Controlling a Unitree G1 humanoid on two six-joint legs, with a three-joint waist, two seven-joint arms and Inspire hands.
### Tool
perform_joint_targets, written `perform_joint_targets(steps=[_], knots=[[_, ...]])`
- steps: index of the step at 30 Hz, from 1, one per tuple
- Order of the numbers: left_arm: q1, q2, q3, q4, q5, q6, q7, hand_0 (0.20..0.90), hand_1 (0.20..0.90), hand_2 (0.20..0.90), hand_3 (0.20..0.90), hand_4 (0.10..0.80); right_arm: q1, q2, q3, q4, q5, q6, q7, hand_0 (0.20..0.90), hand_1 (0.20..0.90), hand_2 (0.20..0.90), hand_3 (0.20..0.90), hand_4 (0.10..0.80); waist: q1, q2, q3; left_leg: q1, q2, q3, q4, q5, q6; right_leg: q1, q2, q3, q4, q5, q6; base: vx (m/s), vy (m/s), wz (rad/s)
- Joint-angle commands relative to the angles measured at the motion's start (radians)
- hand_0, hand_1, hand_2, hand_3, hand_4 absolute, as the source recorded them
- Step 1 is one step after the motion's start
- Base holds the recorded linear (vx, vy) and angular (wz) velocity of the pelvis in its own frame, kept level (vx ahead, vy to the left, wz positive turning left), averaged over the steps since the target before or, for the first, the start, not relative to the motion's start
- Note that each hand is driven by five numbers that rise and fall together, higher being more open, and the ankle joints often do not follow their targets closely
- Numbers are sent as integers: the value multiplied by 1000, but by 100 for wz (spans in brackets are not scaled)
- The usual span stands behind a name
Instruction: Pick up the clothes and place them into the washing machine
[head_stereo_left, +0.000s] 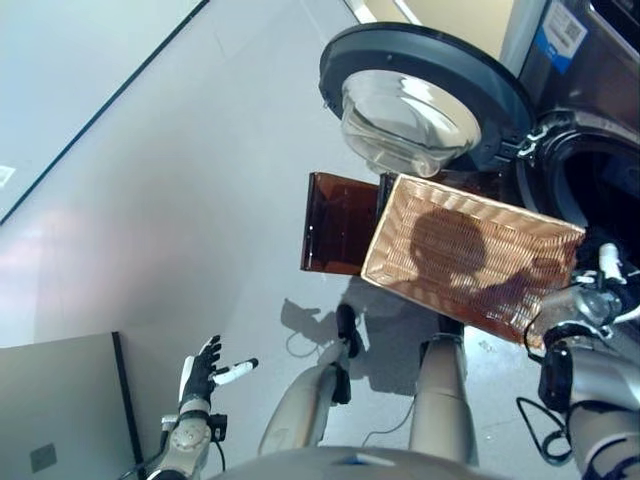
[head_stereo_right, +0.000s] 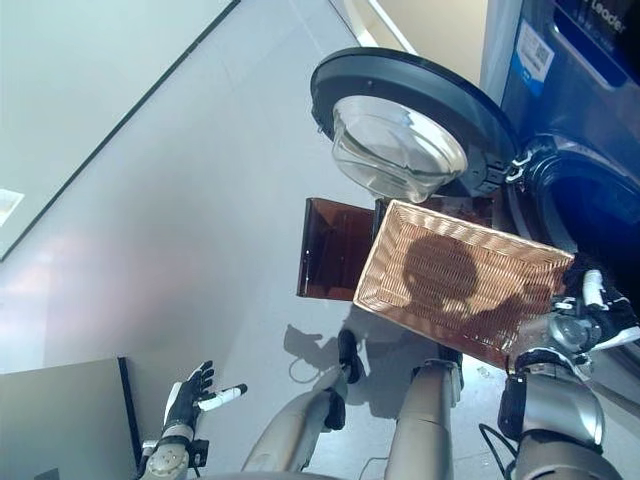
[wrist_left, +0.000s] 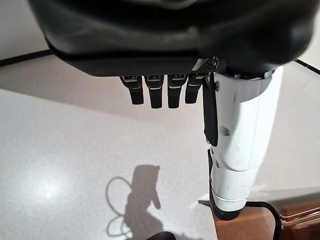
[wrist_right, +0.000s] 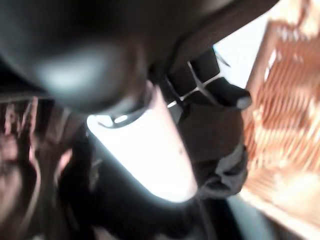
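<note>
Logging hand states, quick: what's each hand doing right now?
Left hand: open, empty, over the floor.
Right hand: by the wicker basket; cannot be told.

A woven tan wicker basket (head_stereo_left: 470, 255), rectangular and shallow, sits tilted across the middle of the scene, its inside bare and crossed by dark shadows. At its left end, partly under it, is a translucent brown plastic stand on the pale grey floor (head_stereo_left: 180, 200). A thin black skirting (head_stereo_left: 100, 115) runs diagonally along that floor's edge. Down in the near corner stands a grey flat-topped cabinet (head_stereo_left: 60, 400) with a dark edge.
</note>
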Motion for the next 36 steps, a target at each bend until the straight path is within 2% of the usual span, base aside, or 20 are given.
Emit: perform_joint_targets(steps=[1, 8, 17, 22, 29, 30, 31, 32, 36], knots=[[22, 56, 12, 23, -13, 12, 31, 900, 900, 900, 900, 800, -46, -138, 8, -7, 104, -115, 23, 200, 200, 200, 200, 300, 18, 4, -40, -28, -40, -7, -24, 0, -8, 83, 4, -12, -229, 97, -47, 19, -13, 3], [26, 52, -6, 24, -39, 10, 14, 900, 900, 900, 900, 800, -111, -249, 15, -60, 98, -127, 20, 200, 200, 200, 200, 300, 21, 15, -45, -21, -37, -7, -31, 6, -13, 79, 4, -11, -207, 82, -49, 5, -8, 1], [24, 60, -17, 33, -65, 1, 31, 900, 900, 900, 900, 800, -230, -371, 30, -141, 84, -193, -65, 200, 200, 200, 200, 300, 9, 17, -37, -16, -32, -14, -51, 19, -20, 64, 14, -14, -187, 70, -54, 5, -15, 3], [32, 47, -27, 42, -86, -8, 48, 900, 900, 900, 900, 800, -244, -376, -4, -255, 95, -290, -110, 200, 200, 200, 200, 300, -6, 16, -39, -16, -31, -11, -49, 17, -19, 58, 19, -14, -178, 68, -55, 15, 5, -2], [17, 50, -13, 57, -86, -14, 64, 900, 900, 900, 900, 800, -177, -324, -25, -266, 43, -282, -138, 200, 200, 200, 200, 300, -12, 2, -55, -21, -33, -1, -43, 9, -16, 50, 19, -8, -177, 70, -54, 9, 12, -4], [16, 49, -12, 53, -86, -16, 65, 900, 900, 900, 900, 800, -172, -319, -20, -261, 36, -277, -137, 233, 233, 233, 233, 324, -10, 1, -56, -20, -34, -1, -42, 8, -15, 50, 17, -9, -178, 70, -53, 0, 0, 0], [18, 49, -12, 52, -86, -16, 65, 900, 900, 900, 900, 800, -172, -318, -19, -262, 34, -277, -139, 422, 422, 422, 422, 459, -10, 1, -56, -20, -34, -1, -42, 7, -15, 50, 17, -9, -178, 70, -53, 0, 0, 0], [16, 50, -8, 51, -82, -18, 63, 900, 900, 900, 900, 800, -166, -314, -21, -252, 31, -268, -132, 900, 900, 900, 900, 800, -9, 2, -57, -20, -35, 0, -40, 6, -14, 51, 16, -8, -178, 71, -52, 0, 0, 0], [15, 55, 14, 42, -91, -26, 61, 900, 900, 900, 900, 800, -138, -271, -1, -241, 52, -243, -72, 900, 900, 900, 900, 800, -6, -7, -49, -20, -37, 2, -29, 1, -12, 53, 14, -7, -176, 74, -53, 0, 0, 0]])
